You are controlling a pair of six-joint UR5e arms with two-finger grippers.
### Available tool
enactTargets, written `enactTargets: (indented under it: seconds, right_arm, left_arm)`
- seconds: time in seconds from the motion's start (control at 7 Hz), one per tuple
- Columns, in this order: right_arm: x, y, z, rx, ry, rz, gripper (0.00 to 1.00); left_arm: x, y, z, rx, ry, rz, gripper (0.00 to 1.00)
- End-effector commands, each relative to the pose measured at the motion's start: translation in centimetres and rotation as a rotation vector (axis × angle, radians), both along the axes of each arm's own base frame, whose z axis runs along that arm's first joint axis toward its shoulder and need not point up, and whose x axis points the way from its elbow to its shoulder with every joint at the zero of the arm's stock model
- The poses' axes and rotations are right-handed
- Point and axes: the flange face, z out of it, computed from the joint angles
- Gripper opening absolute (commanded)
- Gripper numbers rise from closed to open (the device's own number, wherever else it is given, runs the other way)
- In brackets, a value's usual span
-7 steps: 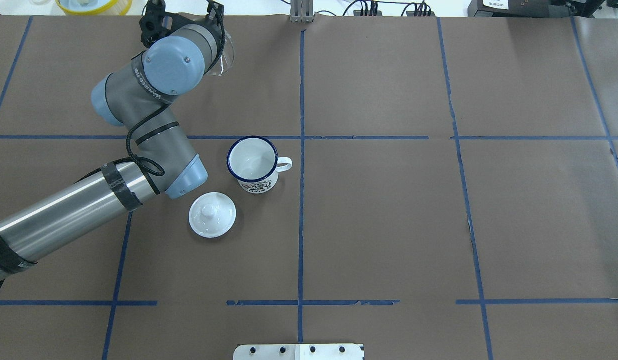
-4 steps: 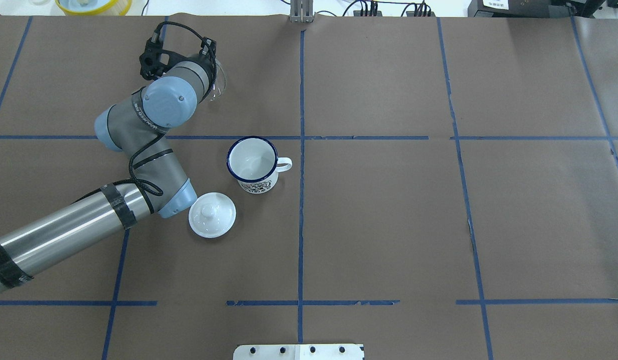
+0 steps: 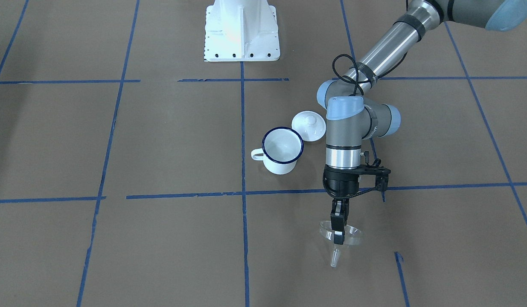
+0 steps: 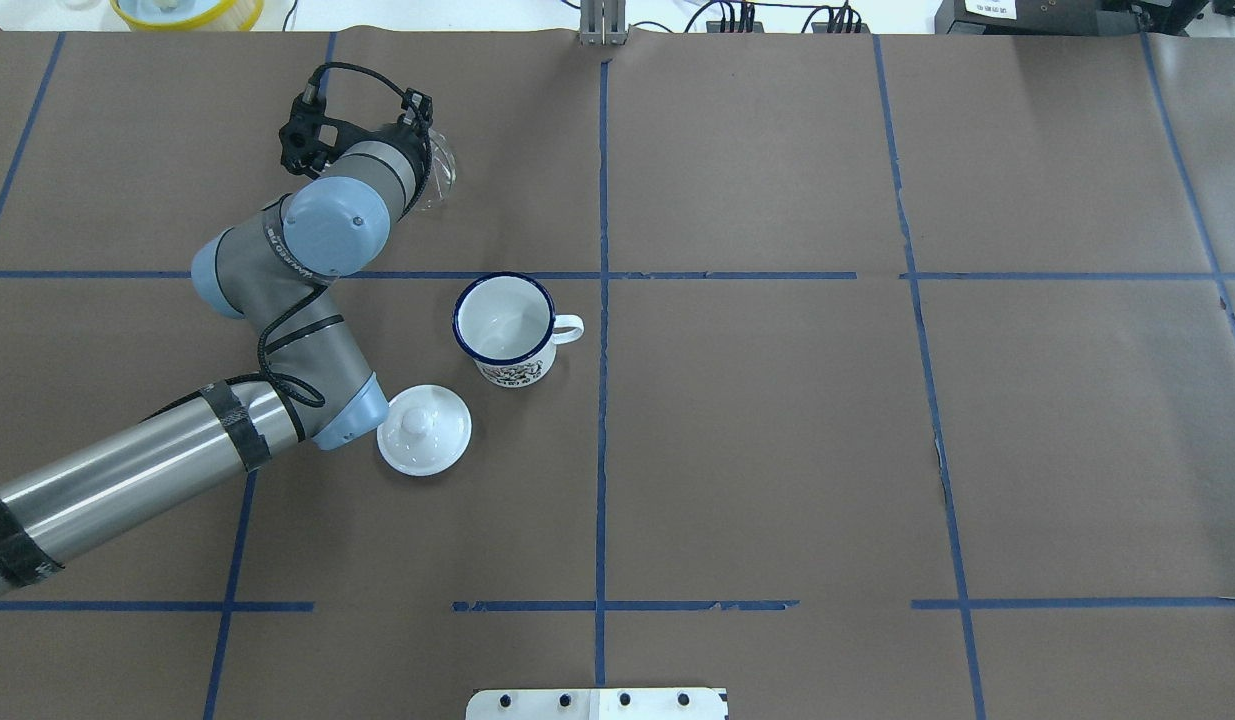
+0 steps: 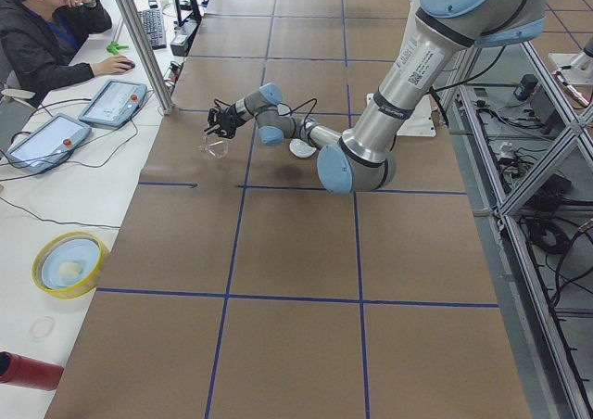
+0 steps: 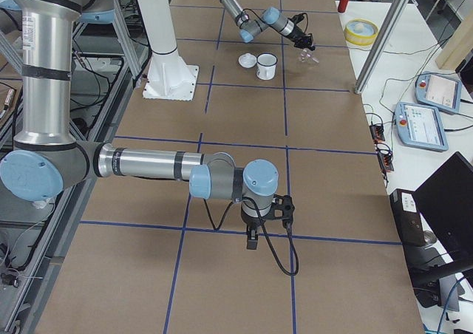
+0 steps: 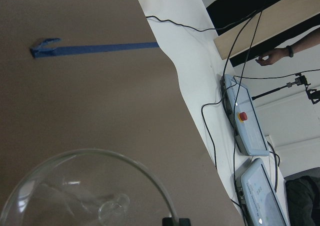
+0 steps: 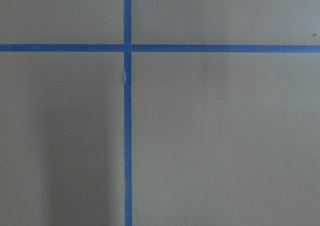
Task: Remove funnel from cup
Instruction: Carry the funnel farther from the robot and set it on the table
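The clear funnel (image 3: pixel 350 236) hangs spout down from my left gripper (image 3: pixel 339 233), which is shut on its rim, well to the side of the cup. Its spout tip is close to the brown table; I cannot tell if it touches. In the overhead view the funnel (image 4: pixel 440 170) peeks out beside the wrist. The left wrist view shows its round rim (image 7: pixel 90 158). The white cup with a blue rim (image 4: pixel 505 320) stands upright with nothing in it (image 3: pixel 282 150). My right gripper (image 6: pixel 252 243) shows only in the exterior right view, low over the table; I cannot tell its state.
A round white lid with a knob (image 4: pixel 424 430) lies next to the cup, close to the left arm's elbow (image 4: pixel 347 415). Blue tape lines cross the brown paper. A yellow bowl (image 4: pixel 185 10) and operator pendants (image 5: pixel 111 102) sit beyond the table's far edge.
The left wrist has drawn back from the table's far edge toward the cup's row, carrying the funnel, which now looks smaller and lower. The cup and lid have not moved.
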Motion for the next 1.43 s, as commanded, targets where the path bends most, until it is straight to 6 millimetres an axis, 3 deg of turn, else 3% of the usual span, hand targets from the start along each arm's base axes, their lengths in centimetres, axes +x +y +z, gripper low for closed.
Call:
enactTargets:
  seconds: [0.0,0.14,0.29,0.43,0.71,1.0,1.29]
  right_arm:
    - [0.0,0.0,0.0,0.0,0.0,0.0,1.0]
    - [0.0,0.0,0.0,0.0,0.0,0.0,1.0]
    - [0.0,0.0,0.0,0.0,0.0,0.0,1.0]
    - [0.0,0.0,0.0,0.0,0.0,0.0,1.0]
    - [0.0,0.0,0.0,0.0,0.0,0.0,1.0]
    - [0.0,0.0,0.0,0.0,0.0,0.0,1.0]
    - [0.0,0.0,0.0,0.0,0.0,0.0,1.0]
  left_arm:
    - [-0.9,0.4,-2.4,0.077,-0.066,0.051,1.0]
    - [-2.5,1.5,-6.7,0.165,-0.084,0.152,1.0]
    - [-4.8,3.6,-7.9,0.125,-0.141,0.303,1.0]
    - [-7.7,6.7,-12.2,0.145,-0.245,0.452,1.0]
    - [-11.8,12.2,-16.2,0.094,-0.463,0.697,1.0]
    - [-13.6,15.0,-16.9,0.164,-0.598,0.874,1.0]
    - [-9.4,18.9,-14.9,0.201,-0.6,1.045,1.0]
